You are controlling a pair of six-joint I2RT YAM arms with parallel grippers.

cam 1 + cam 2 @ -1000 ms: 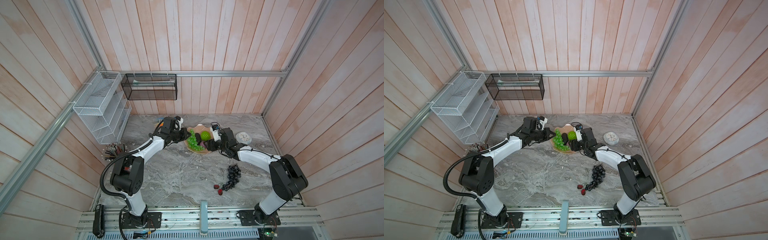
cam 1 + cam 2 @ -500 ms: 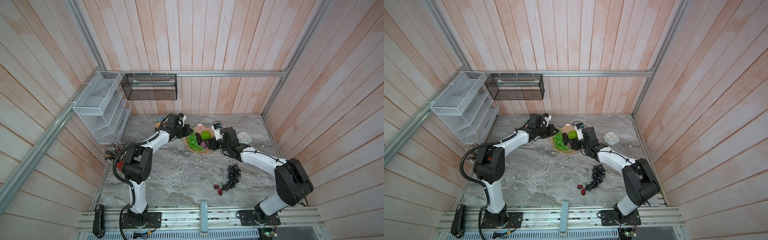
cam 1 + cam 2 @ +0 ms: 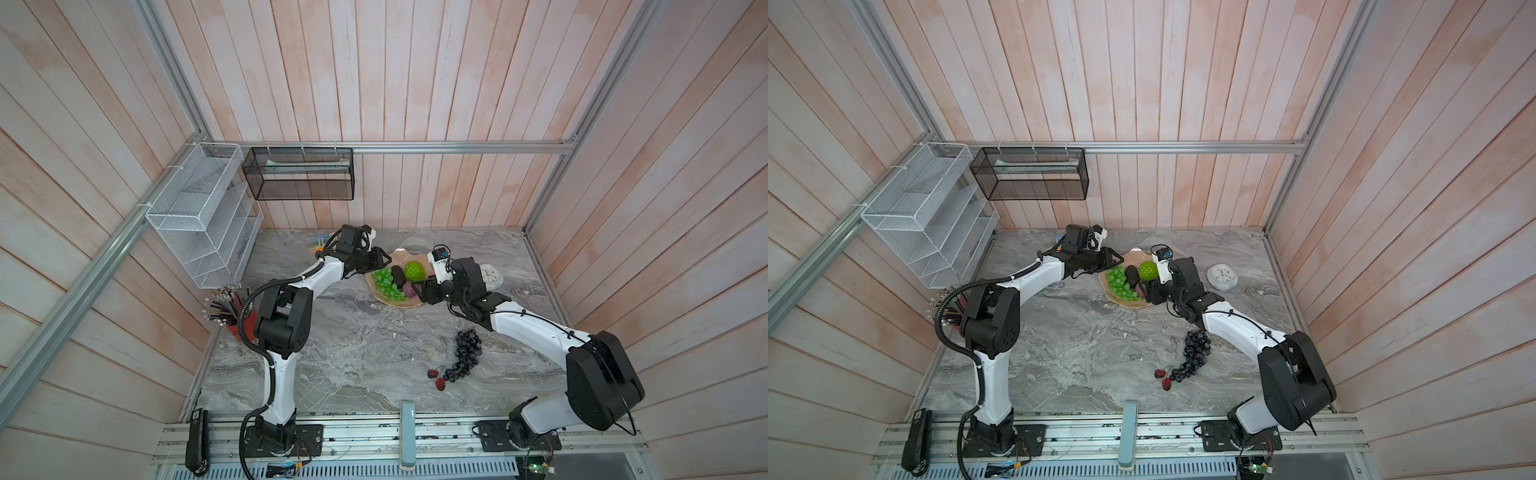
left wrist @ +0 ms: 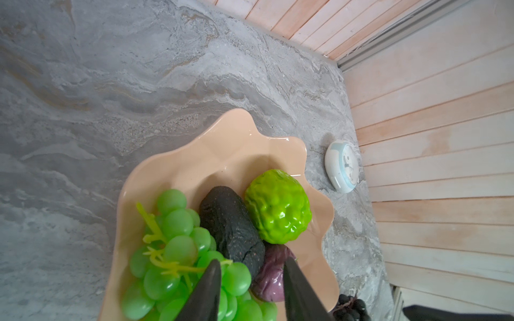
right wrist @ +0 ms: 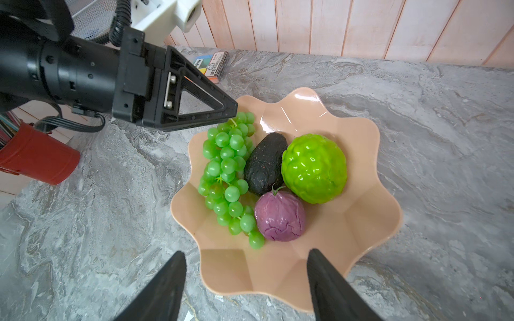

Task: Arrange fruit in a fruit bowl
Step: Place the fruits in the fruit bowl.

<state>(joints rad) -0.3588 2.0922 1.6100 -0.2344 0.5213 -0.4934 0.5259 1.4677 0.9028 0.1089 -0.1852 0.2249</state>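
In both top views, red cherries [image 3: 432, 372] and the dark purple grape bunch [image 3: 467, 356] are lying nearest, unplaced; beyond, the right gripper [image 5: 247, 251] is waiting wide-open beside the fruit bowl [image 5: 370, 228] while the left gripper [image 4: 251, 259], parted and seemingly empty, is tending the green grape bunch [image 5: 228, 166] inside.

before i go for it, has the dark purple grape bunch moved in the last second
No. The dark purple grape bunch lies at the same spot, as far from the white clock as before.
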